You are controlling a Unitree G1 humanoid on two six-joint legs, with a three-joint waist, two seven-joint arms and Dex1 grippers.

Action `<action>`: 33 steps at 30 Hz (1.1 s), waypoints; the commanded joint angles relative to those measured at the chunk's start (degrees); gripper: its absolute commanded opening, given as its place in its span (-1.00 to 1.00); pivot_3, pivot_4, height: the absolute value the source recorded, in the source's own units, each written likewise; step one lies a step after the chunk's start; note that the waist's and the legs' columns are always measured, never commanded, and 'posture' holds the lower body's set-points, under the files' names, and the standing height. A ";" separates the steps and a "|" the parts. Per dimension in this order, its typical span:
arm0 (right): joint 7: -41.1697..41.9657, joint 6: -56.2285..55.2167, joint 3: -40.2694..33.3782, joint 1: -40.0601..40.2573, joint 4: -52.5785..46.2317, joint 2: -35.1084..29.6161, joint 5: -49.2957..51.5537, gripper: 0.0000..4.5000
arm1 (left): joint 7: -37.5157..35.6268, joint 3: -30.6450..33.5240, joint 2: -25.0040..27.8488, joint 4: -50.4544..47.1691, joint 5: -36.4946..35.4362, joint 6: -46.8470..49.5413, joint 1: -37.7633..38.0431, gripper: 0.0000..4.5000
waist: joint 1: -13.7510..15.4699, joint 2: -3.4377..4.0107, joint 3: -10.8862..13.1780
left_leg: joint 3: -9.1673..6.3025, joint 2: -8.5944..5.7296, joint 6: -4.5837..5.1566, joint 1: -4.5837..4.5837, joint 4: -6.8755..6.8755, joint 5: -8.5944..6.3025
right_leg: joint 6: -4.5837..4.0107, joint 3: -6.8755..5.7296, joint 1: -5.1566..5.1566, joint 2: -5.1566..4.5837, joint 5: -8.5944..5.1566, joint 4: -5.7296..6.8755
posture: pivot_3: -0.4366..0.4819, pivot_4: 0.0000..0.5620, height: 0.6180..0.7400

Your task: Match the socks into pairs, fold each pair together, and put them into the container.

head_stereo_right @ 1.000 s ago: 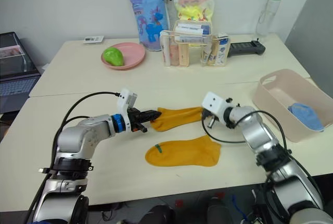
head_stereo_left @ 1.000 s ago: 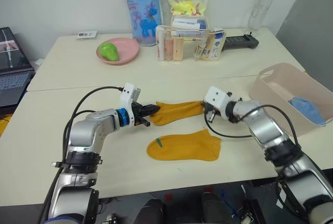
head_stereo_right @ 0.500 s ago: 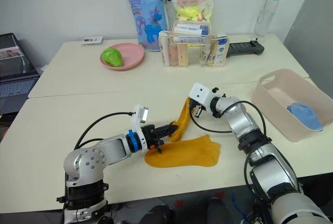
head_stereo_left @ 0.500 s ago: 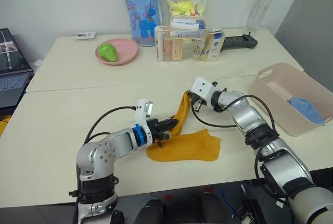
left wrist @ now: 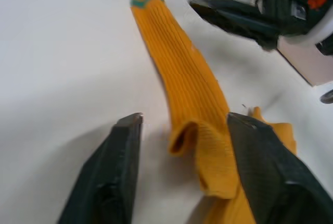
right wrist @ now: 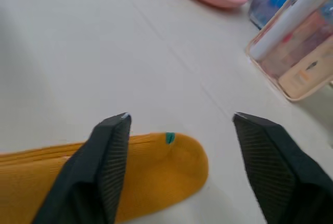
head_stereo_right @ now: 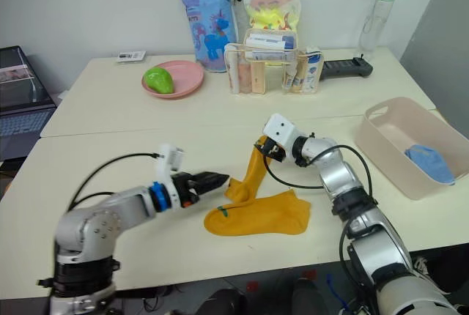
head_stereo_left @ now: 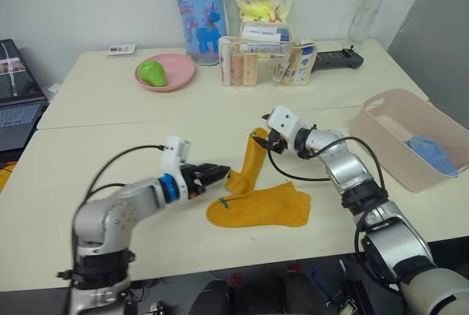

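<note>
While one yellow sock (head_stereo_left: 258, 206) lies flat on the table (head_stereo_left: 88, 146), the second yellow sock (head_stereo_left: 248, 165) lies just behind it, its far end by the right gripper (head_stereo_left: 262, 138) and its near end resting on the table beside the flat sock's toe. From the head views I cannot tell whether the right gripper has hold of that far end; in the right wrist view its two fingers (right wrist: 106, 166) are spread wide, with a yellow toe between them. The left gripper (head_stereo_left: 217, 173) sits low, just beside the second sock's near end; in the left wrist view its fingers (left wrist: 112, 177) are wide apart, the folded yellow sock (left wrist: 195, 125) between them and not clamped. Well away from the flat sock, beyond the right arm, the pink bin (head_stereo_left: 399, 121) holds a blue sock (head_stereo_left: 434, 155). Behind the socks stand a pink plate (head_stereo_left: 172, 69) and a clear organizer (head_stereo_left: 264, 57).
</note>
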 commanded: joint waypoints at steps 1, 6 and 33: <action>5.90 4.22 -1.53 4.06 -12.36 -1.36 5.91 0.62 | -7.08 -3.36 4.90 4.86 4.83 -10.60 -2.91 0.75 | 0.06 0.01 0.01 | -0.02 0.01 0.00 0.00 0.00 0.00 | 0.00 -0.02 0.01 0.00 0.00 -0.02 | -0.05 -0.47 1.00; 16.43 10.90 3.87 10.12 -25.12 -5.81 9.37 0.62 | -11.49 -14.49 2.85 22.98 17.15 -27.96 -15.32 0.99 | 0.69 0.01 0.01 | -0.12 -0.05 0.00 -0.01 0.03 -0.01 | 0.00 -0.15 0.12 -0.02 0.01 -0.10 | -0.05 -0.47 1.00; 20.03 8.91 12.82 2.63 -14.19 0.37 1.77 -0.62 | -10.04 -20.93 -15.01 72.66 36.11 -49.09 -42.85 -0.47 | -0.29 -0.02 0.02 | 0.00 -0.08 0.00 -0.15 0.09 -0.01 | 0.00 -0.12 -0.27 -0.08 0.03 0.11 | -0.05 -0.47 1.00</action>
